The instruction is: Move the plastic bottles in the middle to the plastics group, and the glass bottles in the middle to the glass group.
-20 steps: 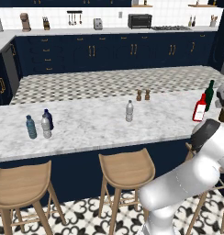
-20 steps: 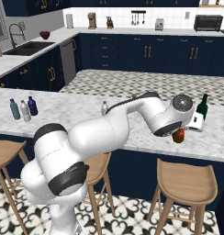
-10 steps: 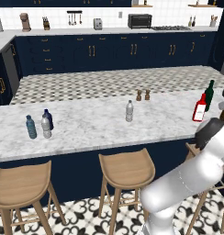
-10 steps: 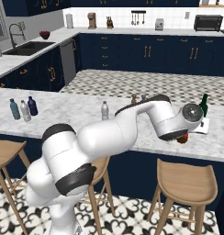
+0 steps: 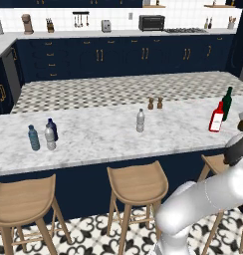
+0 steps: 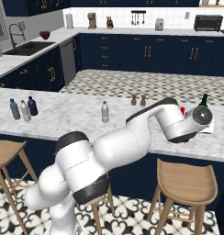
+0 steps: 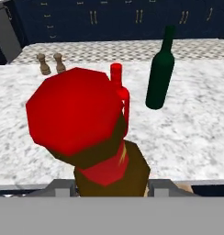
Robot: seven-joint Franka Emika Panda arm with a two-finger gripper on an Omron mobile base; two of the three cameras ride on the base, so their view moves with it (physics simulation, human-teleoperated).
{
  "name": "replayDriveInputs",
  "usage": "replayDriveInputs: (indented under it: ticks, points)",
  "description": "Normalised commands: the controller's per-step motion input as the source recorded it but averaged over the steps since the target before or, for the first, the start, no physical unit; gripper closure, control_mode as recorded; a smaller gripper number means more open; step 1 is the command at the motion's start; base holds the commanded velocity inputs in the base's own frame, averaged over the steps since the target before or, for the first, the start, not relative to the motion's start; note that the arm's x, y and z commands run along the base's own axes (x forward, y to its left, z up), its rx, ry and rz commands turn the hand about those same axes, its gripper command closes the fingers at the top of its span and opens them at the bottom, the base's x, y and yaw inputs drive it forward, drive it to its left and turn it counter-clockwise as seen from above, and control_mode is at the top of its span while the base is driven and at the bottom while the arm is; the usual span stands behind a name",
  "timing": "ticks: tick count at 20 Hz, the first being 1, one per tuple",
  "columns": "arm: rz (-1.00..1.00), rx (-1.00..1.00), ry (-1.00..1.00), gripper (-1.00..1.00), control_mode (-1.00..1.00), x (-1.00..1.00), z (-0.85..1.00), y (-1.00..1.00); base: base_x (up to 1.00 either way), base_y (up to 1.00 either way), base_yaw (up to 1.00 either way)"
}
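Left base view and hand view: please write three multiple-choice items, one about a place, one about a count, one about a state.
1. Where does the lone clear bottle stand? A on a stool; B in the middle of the counter; C in a sink.
2. How many bottles form the left cluster? A two; B three; C five.
3. The gripper is: A open and empty; B shut on a green bottle; C shut on the amber bottle.

Key: B, it stands alone near the shakers; B, one teal, one clear and one navy; C, the amber bottle sits in the hand.
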Motion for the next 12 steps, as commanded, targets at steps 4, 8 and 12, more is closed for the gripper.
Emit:
replayDriveInputs:
  ticks: [4, 8, 12]
  points:
    - [0.11, 0.00, -0.08, 1.00, -1.00, 0.00, -0.01, -0.25, 0.00, 0.00, 0.00]
    - [0.07, 0.00, 0.00, 1.00, -1.00, 0.21, -0.03, -0.15, 0.00, 0.00, 0.00]
    - [0.04, 0.00, 0.00, 1.00, -1.00, 0.33, -0.08, -0.25, 0.00, 0.00, 0.00]
